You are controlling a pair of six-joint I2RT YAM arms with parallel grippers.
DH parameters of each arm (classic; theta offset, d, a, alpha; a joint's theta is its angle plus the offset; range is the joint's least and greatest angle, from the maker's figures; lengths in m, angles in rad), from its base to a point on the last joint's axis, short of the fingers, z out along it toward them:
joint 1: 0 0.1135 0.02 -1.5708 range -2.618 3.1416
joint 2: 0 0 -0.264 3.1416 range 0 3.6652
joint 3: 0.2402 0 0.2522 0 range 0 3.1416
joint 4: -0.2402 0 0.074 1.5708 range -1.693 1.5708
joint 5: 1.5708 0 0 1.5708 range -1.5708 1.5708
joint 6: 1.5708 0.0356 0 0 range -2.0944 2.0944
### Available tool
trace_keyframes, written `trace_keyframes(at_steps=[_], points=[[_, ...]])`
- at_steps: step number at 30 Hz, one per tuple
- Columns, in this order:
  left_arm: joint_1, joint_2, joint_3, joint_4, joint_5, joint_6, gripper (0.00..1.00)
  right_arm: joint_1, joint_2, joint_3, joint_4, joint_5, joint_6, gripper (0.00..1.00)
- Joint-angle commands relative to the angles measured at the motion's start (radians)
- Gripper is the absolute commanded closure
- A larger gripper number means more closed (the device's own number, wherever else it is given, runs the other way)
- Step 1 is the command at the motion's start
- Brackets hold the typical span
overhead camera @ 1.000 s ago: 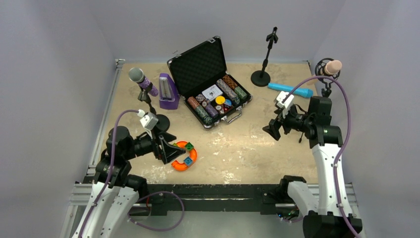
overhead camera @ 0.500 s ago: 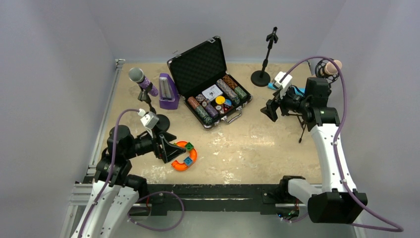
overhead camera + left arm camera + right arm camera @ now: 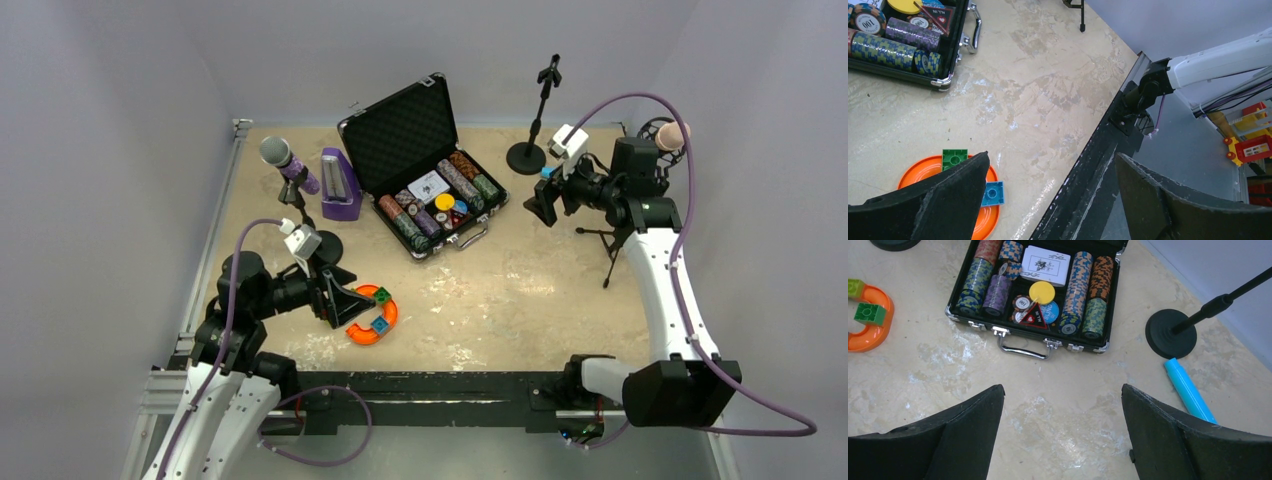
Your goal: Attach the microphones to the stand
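Microphones sat apart: purple mic [image 3: 288, 163] clipped on the left stand [image 3: 329, 248], pink mic [image 3: 672, 135] raised at the far right, blue mic [image 3: 1189, 390] flat on the table [image 3: 1083, 435] beside the empty stand [image 3: 1170, 333]. Right gripper [image 3: 1062, 392] hovered nearby, jaws wide, holding nothing. Left gripper [image 3: 1050, 162], equally wide and empty, hung by the orange toy [image 3: 923, 170].

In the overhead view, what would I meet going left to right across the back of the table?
Purple microphone → purple box → open poker chip case → empty black stand → pink microphone.
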State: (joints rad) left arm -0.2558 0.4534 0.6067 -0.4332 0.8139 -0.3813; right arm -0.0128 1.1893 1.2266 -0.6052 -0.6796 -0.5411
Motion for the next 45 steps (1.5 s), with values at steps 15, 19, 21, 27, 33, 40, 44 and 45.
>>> trace_keyframes(at_steps=[15,19,21,27,33,40,44,45], points=[[-0.002,0.004,-0.005,0.04,-0.004,0.021,0.01,0.041,0.052,0.075,0.058,0.037,0.049,0.1],[-0.003,0.004,-0.005,0.04,-0.004,0.021,0.01,0.045,0.063,0.084,0.067,0.048,0.059,0.11],[-0.002,0.004,-0.005,0.04,-0.003,0.021,0.01,0.05,0.07,0.091,0.071,0.053,0.067,0.11],[-0.003,0.004,-0.005,0.039,-0.003,0.021,0.01,0.062,0.099,0.121,0.093,0.077,0.095,0.11],[-0.002,0.002,-0.005,0.039,-0.005,0.022,0.01,0.074,0.137,0.157,0.103,0.097,0.111,0.11],[-0.003,0.004,-0.005,0.039,-0.007,0.024,0.01,0.083,0.179,0.2,0.128,0.121,0.139,0.11],[-0.003,0.005,-0.004,0.037,-0.006,0.024,0.01,0.086,0.212,0.224,0.169,0.155,0.185,0.12],[-0.003,0.005,-0.005,0.037,-0.006,0.024,0.01,0.086,0.222,0.23,0.181,0.166,0.202,0.12]])
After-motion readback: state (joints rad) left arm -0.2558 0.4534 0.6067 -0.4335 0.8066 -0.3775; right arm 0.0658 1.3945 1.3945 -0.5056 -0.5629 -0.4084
